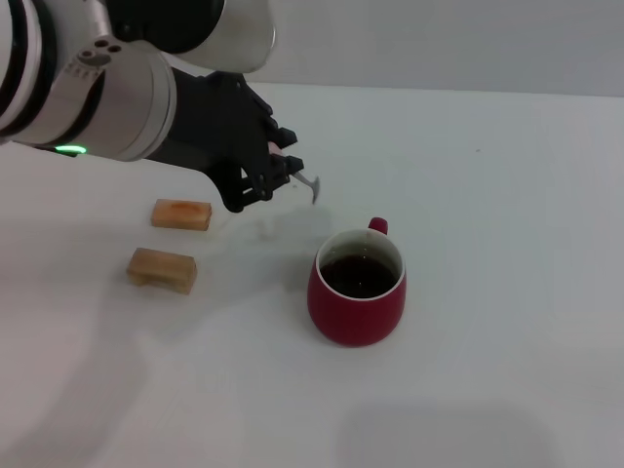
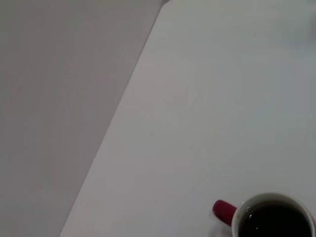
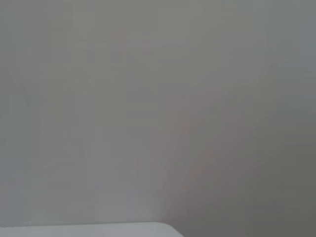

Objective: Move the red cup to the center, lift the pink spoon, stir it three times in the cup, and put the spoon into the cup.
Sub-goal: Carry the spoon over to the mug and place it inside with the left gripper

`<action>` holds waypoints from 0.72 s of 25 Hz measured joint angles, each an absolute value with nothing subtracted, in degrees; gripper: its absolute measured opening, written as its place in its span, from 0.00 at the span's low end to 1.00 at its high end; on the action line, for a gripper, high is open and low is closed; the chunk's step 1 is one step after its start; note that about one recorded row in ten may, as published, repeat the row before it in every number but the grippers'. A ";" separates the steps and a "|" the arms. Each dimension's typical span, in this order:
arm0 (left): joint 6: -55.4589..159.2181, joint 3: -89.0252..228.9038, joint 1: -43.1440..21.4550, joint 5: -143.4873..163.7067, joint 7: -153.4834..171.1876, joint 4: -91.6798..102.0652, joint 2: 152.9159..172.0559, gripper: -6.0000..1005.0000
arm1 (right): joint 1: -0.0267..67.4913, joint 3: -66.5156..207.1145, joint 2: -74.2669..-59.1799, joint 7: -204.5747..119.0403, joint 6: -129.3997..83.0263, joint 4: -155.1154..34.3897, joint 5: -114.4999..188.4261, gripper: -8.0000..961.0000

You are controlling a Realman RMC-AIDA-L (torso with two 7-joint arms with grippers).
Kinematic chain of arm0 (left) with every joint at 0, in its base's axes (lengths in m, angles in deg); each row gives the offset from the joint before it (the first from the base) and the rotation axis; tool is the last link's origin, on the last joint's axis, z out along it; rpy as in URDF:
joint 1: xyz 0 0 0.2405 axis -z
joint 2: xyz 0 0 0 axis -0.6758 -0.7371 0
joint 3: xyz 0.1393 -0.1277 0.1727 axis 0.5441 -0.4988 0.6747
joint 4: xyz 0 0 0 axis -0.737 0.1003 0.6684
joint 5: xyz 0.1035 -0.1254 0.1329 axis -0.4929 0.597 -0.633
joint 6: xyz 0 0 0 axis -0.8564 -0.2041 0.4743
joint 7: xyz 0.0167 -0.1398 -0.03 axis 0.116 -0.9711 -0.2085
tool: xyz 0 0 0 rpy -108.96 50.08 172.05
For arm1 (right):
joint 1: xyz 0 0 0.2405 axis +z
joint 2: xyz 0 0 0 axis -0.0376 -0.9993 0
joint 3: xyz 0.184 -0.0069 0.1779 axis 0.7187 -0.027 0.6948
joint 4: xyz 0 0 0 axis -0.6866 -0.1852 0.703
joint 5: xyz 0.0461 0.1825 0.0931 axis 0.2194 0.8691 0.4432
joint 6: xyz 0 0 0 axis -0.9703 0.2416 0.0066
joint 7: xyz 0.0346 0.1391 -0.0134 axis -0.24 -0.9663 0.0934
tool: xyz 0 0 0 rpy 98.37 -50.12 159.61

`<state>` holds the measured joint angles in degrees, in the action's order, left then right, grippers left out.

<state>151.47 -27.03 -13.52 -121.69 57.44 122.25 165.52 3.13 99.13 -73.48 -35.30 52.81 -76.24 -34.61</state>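
The red cup (image 1: 358, 290) stands upright on the white table near the middle, its small handle pointing to the far side; its dark inside and handle also show in the left wrist view (image 2: 266, 217). My left gripper (image 1: 278, 174) is shut on the pink spoon (image 1: 304, 179) and holds it in the air, behind and to the left of the cup. The spoon's grey bowl sticks out toward the cup; most of its pink handle is hidden by the fingers. My right gripper is out of view.
Two small tan wooden blocks (image 1: 181, 214) (image 1: 162, 270) lie on the table at the left of the cup, under my left arm. The white table (image 1: 507, 195) stretches to the right and toward the front. The right wrist view shows only a wall and a table corner.
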 joint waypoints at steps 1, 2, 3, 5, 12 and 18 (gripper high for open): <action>151.52 -27.09 -13.40 -121.39 57.47 122.26 165.52 0.17 | 3.16 99.66 -73.48 -35.29 52.50 -76.08 -34.58 0.01; 151.52 -27.11 -13.33 -121.29 57.50 122.26 165.52 0.17 | 3.17 100.05 -73.48 -35.29 52.19 -75.94 -34.56 0.01; 151.54 -27.14 -13.21 -121.16 57.55 122.27 165.52 0.17 | 3.21 100.52 -73.48 -35.30 51.98 -75.73 -34.55 0.01; 151.70 -27.19 -12.95 -121.10 57.59 122.27 165.52 0.17 | 3.28 101.34 -73.48 -35.29 51.55 -75.30 -34.54 0.01; 152.68 -27.27 -11.78 -120.29 57.61 122.38 165.52 0.17 | 3.47 102.76 -73.40 -35.29 50.56 -74.51 -34.54 0.01; 153.40 -27.31 -11.49 -118.07 57.85 122.34 165.52 0.17 | 3.82 102.85 -73.36 -35.29 49.55 -74.09 -34.55 0.01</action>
